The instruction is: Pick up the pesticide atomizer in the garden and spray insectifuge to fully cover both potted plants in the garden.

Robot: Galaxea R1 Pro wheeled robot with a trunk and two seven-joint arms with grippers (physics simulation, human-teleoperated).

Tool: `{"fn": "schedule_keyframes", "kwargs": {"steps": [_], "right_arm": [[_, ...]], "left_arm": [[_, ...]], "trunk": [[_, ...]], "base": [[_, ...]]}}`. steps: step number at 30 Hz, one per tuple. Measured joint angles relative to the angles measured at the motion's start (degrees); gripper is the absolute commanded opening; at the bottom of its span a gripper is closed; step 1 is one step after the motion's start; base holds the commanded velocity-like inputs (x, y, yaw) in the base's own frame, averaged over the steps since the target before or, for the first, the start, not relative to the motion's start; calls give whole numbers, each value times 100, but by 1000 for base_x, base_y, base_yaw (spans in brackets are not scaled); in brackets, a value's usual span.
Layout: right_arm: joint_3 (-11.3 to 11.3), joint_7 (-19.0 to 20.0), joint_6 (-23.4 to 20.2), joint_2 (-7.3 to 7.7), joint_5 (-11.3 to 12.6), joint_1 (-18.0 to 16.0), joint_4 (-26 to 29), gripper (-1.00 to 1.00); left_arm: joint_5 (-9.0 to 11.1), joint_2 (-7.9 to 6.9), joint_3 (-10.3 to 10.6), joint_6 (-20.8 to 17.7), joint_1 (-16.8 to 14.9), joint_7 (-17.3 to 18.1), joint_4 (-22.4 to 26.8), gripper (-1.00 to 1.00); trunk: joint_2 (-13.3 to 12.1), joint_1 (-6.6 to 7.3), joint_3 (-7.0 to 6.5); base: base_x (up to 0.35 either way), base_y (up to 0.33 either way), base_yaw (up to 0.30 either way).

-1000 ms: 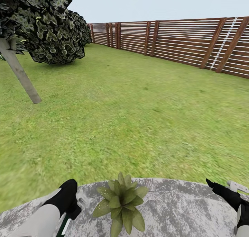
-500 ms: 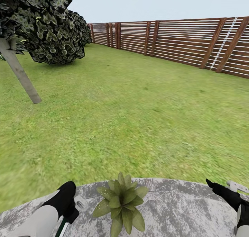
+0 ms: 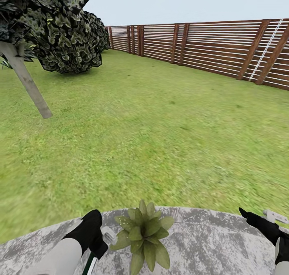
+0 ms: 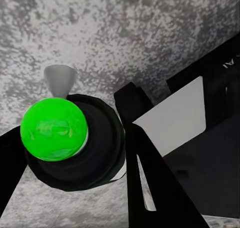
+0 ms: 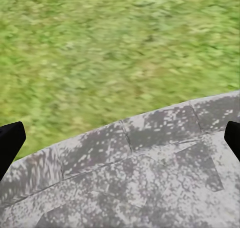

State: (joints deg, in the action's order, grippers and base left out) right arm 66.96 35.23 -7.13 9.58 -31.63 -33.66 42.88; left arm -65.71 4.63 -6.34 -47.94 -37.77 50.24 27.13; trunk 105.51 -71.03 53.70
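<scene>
Garden lawn spreads wide ahead, shut in by the brown slatted fence at the back and a dark tree with its leaning grey trunk off to the left. At the near edge lies the round grey stone patio, and on it, close to the lawn, one potted plant — a low rosette of pointed green leaves.

The left pincer sits just beside that plant, on its left, with the pesticide atomizer clamped in it; a dark green body with a white stripe shows below the black wrist. From the left wrist camera the bottle is seen end-on between the black fingers, its cap rendered bright green, a small pale nozzle pointing out over the stone. Its long axis looks roughly upright, though the exact tilt is hard to judge.

The right pincer hovers farther off on the plant's other side — fingers spread wide, nothing between them. The left arm is plainly the nearer, so the spray should come from there, aimed rightward over the leaves.
</scene>
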Motion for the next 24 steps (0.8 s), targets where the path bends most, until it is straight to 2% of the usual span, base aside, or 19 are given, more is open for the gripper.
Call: {"fn": "schedule_keyframes", "kwargs": {"steps": [4, 8, 15, 18, 20, 24], "right_arm": [[0, 0, 0, 1, 0, 0, -1, 100], [0, 0, 0, 1, 0, 0, 0, 100], [0, 0, 0, 2, 0, 0, 0, 100], [0, 0, 0, 1, 0, 0, -1, 100], [0, 0, 0, 2, 0, 0, 0, 100], [0, 0, 0, 1, 0, 0, -2, 100]], "left_arm": [[-7, -31, -27, 11, 0, -30, 7, -100], [-15, -193, -38, 10, -1, -47, 292, -100], [9, -202, -118, -15, 1, -44, 460, -100], [9, -205, -226, -19, 1, -44, 468, -100], [7, -205, -432, -14, 1, -44, 489, -100], [9, -203, -519, -14, 1, -44, 492, -100]], "trunk": [[0, 0, 0], [0, 0, 0], [0, 0, 0], [0, 0, 0], [0, 0, 0], [0, 0, 0]], "base": [[0, 0, 1], [0, 0, 0], [0, 0, 0], [0, 0, 0], [0, 0, 0], [0, 0, 0]]}}
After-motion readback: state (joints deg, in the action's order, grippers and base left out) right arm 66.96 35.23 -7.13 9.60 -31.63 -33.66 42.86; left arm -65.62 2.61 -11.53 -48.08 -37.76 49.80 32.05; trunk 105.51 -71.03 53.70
